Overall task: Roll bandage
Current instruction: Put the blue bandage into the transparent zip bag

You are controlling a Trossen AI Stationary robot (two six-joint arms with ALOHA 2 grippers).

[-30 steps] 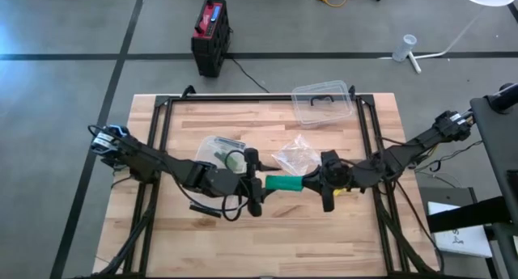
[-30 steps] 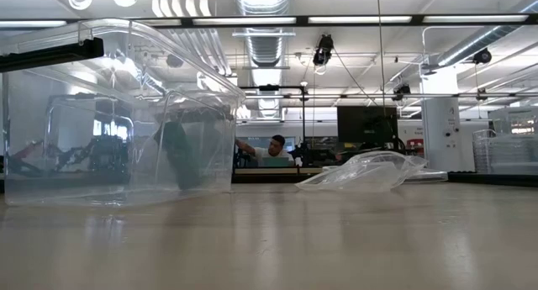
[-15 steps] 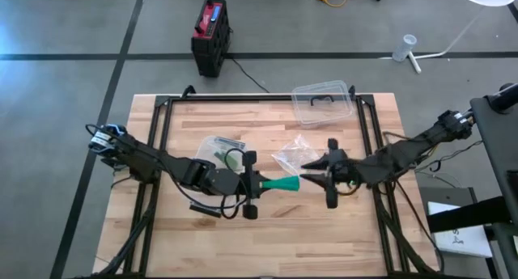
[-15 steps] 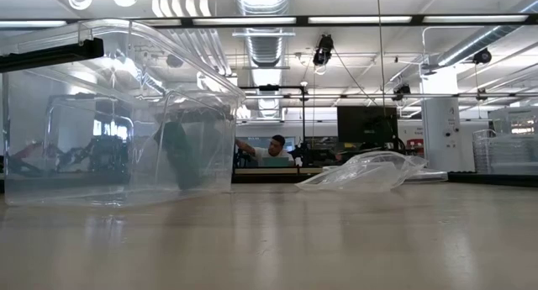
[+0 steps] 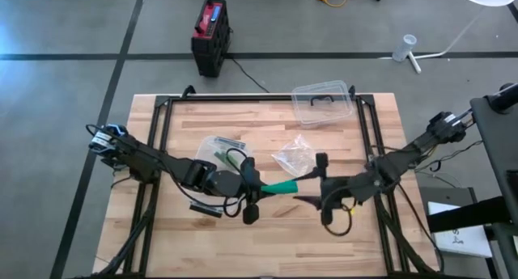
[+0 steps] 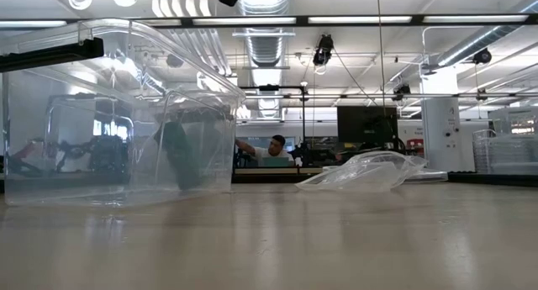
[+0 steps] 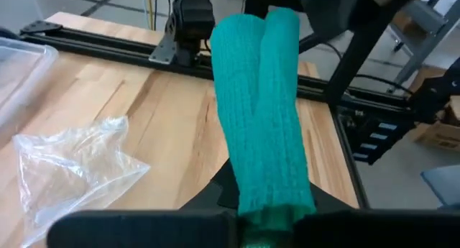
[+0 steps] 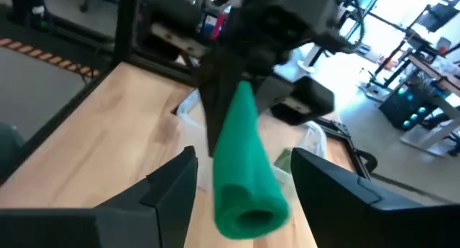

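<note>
A green bandage (image 5: 280, 186), rolled into a tube, hangs in the air over the middle of the table. My left gripper (image 5: 259, 190) is shut on its left end. In the left wrist view the bandage (image 7: 262, 111) runs away from the fingers toward the right arm. My right gripper (image 5: 312, 195) stands open just off the bandage's free right end. In the right wrist view its fingers (image 8: 171, 182) stand on either side of that open end (image 8: 248, 212) without touching it. My left gripper pinches the bandage's left end (image 7: 272, 213) between its two fingers. The fingers come nearly level from the table's left and lie along the tube. The bandage sticks out past them toward the right arm, lifted clear of the table, and the fingers hide the very end.
A crumpled clear plastic bag (image 5: 295, 156) lies just beyond the bandage, and an open clear plastic tub lies beside the left arm. A clear plastic container (image 5: 322, 103) stands at the far edge; it fills the low view's left (image 6: 118, 113). A person sits in the room behind.
My right gripper has opened, let go of the bandage's right end and rolled. My left gripper has rolled and taken hold of the left end. The bandage now hangs from the left gripper alone, clear of the table.
</note>
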